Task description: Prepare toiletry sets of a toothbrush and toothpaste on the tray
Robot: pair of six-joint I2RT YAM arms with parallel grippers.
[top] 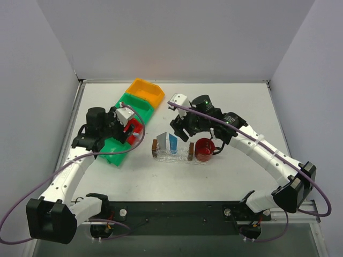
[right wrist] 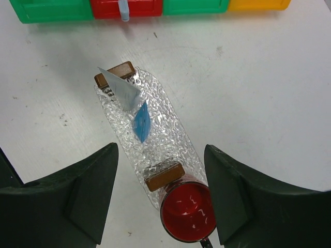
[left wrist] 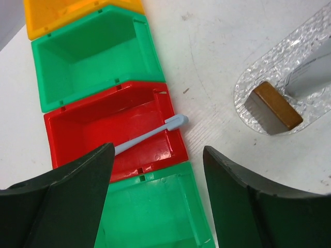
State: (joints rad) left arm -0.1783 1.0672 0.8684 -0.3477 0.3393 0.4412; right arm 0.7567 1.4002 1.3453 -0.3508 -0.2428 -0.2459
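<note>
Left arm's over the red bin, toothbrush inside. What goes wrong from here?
1. The toothbrush lies slanted in the red bin, head over the rim; the open left gripper may strike the wall and shift the bin.
2. The silver tube and blue tube stand on the tray; setting the brush there may topple them.

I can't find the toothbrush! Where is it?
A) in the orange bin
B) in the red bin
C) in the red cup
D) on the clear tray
B: the toothbrush lies slanted in the red bin, with its head up at the bin's rim.
</note>
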